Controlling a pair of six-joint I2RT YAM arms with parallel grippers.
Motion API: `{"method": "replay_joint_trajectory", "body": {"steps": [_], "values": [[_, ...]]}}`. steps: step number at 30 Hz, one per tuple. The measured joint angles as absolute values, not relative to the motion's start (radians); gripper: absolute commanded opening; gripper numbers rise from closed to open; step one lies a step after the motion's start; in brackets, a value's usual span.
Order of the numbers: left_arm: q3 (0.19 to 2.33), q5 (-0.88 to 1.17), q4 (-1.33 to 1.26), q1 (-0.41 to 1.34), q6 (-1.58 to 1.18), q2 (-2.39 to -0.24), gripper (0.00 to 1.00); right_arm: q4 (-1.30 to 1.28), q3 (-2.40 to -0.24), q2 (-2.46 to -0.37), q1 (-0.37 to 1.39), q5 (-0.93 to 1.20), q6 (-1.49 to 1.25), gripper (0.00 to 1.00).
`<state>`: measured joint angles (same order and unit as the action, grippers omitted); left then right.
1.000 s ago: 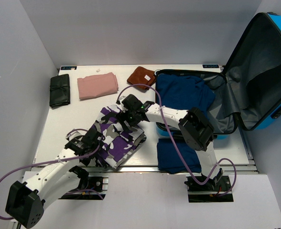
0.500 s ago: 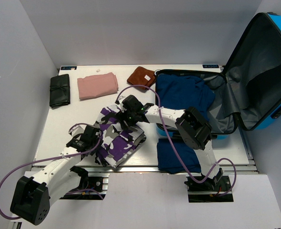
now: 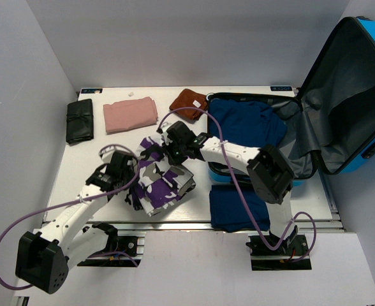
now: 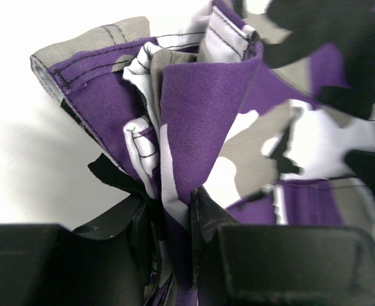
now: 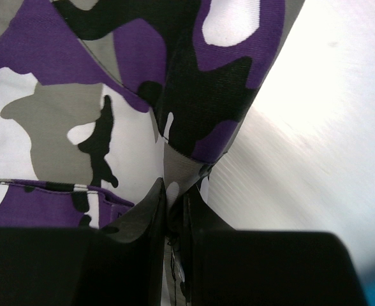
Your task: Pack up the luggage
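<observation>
nearest to me, a folded navy cloth (image 3: 235, 207) lies at the front edge of the table (image 3: 73, 167), right of centre. just left of it sits the purple camo garment (image 3: 163, 182), bunched up, and both arms have hold of it. my left gripper (image 4: 175, 220) is clenched on a gathered fold at the garment's near-left edge, with fabric pinched between its fingers. my right gripper (image 5: 175, 201) is clamped on a thin fold at the far side, its arm reaching across from the right. farther back, the luggage (image 3: 350, 95) stands open on the table's right side — lid tipped up and off to the right, grey lining showing, a dark blue garment (image 3: 245, 124) in the base. along the far edge lie a brown cloth (image 3: 187, 102), a pink folded cloth (image 3: 130, 115) and a black pouch (image 3: 80, 121).
</observation>
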<state>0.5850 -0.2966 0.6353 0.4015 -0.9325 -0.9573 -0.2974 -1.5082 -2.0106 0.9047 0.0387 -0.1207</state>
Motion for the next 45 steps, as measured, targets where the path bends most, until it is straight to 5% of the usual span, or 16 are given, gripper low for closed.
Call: {"method": "replay_joint_trajectory", "body": {"steps": [18, 34, 45], "values": [[1.285, -0.086, 0.484, 0.449, -0.629, -1.361, 0.0, -0.554, -1.755, -1.738, 0.763, -0.342, -0.15, 0.0], [2.06, 0.051, 0.518, 0.686, -0.529, -2.111, 0.0, -0.567, -1.472, -1.518, 0.28, -0.344, -0.165, 0.0], [2.139, 0.068, 0.544, 0.726, -0.527, -2.276, 0.0, -0.508, -1.289, -1.509, 0.092, -0.162, -0.201, 0.0]]}}
